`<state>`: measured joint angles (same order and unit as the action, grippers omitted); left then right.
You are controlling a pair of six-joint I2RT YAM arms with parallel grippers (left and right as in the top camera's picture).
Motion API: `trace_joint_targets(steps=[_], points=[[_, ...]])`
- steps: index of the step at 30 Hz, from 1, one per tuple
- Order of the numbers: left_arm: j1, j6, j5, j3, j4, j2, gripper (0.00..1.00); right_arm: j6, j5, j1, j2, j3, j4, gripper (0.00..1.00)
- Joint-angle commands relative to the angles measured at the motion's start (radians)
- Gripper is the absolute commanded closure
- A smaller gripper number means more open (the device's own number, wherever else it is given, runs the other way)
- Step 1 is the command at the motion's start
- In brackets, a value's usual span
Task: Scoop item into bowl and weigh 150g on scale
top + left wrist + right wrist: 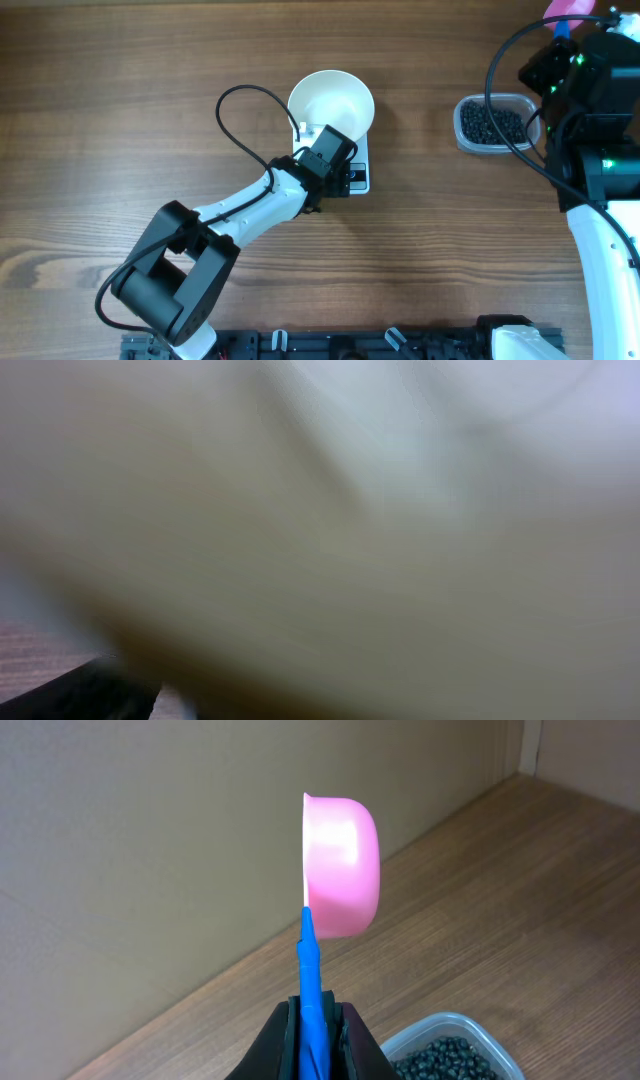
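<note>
Pink scoop point(342, 865) being gripped by blue handle in clenched right gripper point(320, 1025), near clear tub point(462, 138) of black beans point(490, 122). White bowl point(330, 98) being borne by scale point(358, 180). Left gripper point(335, 142) being held wide open at bowl's near rim.

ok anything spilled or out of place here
Nothing stands out. The beans all sit in their tub, none on the table; the bowl is empty and the right gripper holds the scoop firmly.
</note>
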<state>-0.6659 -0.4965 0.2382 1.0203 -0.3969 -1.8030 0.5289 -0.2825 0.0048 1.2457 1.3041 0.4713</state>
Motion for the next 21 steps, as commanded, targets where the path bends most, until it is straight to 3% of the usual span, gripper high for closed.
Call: trace_joint_targets(steps=[1, 15, 21], points=[[0.000, -0.010, 0.017, -0.007, -0.013, -0.026, 0.00, -0.006, -0.024, 0.000, 0.007, 0.016, -0.002, 0.95], [0.000, -0.009, 0.017, -0.007, -0.014, -0.060, 0.00, -0.006, -0.024, 0.000, 0.007, 0.016, 0.000, 0.96], [0.000, -0.006, 0.017, -0.006, -0.018, 0.024, 0.00, -0.006, -0.024, 0.000, 0.007, 0.016, 0.001, 0.96]])
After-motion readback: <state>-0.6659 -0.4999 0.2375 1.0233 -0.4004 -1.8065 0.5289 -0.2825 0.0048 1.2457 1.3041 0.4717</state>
